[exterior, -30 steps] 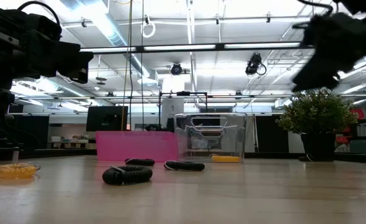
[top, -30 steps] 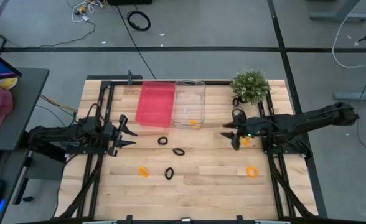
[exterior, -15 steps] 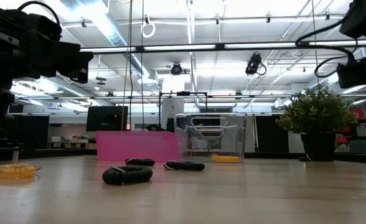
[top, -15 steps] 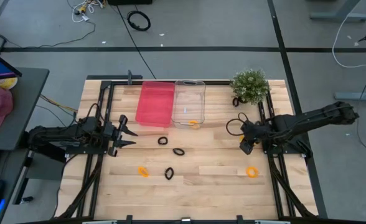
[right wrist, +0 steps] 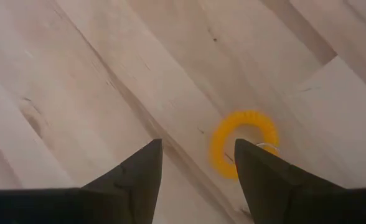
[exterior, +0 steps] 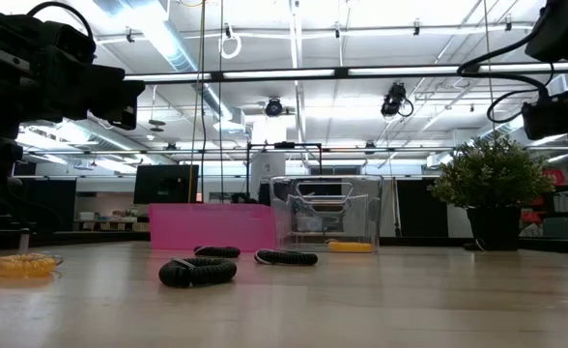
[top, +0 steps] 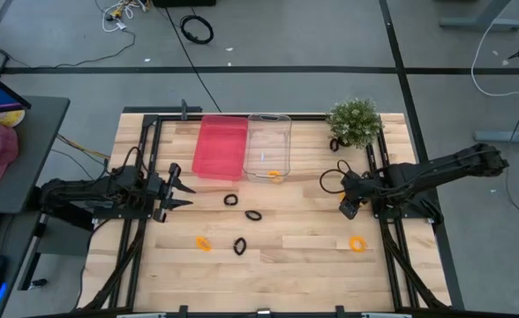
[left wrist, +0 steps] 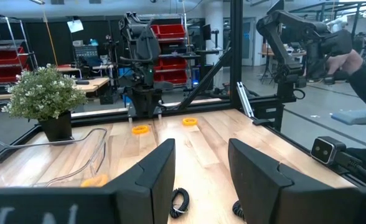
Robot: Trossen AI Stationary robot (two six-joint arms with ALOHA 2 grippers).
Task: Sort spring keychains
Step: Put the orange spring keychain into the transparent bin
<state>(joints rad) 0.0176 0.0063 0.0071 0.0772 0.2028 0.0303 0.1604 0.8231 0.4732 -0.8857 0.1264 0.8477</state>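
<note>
Spring keychains lie flat on the table: black ones point(top: 231, 200), point(top: 253, 215), point(top: 239, 246) and orange ones point(top: 204, 242), point(top: 357, 245). One more orange keychain point(top: 275, 175) lies in the clear bin point(top: 268, 132). My right gripper point(top: 348, 209) points down near the table's right side, open. In the right wrist view its fingers point(right wrist: 197, 143) hover over an orange keychain point(right wrist: 244, 149) that lies by one fingertip, hidden in the high view. My left gripper point(top: 184, 188) waits open at the table's left, level, facing the black keychains point(left wrist: 180, 202).
A pink bin point(top: 219, 147) stands beside the clear bin at the far edge. A potted plant point(top: 354, 122) sits at the far right corner. Dark frame rails point(top: 145, 168) run along both sides. A person's hand point(left wrist: 348, 62) shows beyond the table. Bare wood lies near the front edge.
My right gripper has tipped from level to pointing down and drawn back a little toward the table's right edge. It now stands over the orange keychain that showed beside it before. It has kept still for the last half second.
</note>
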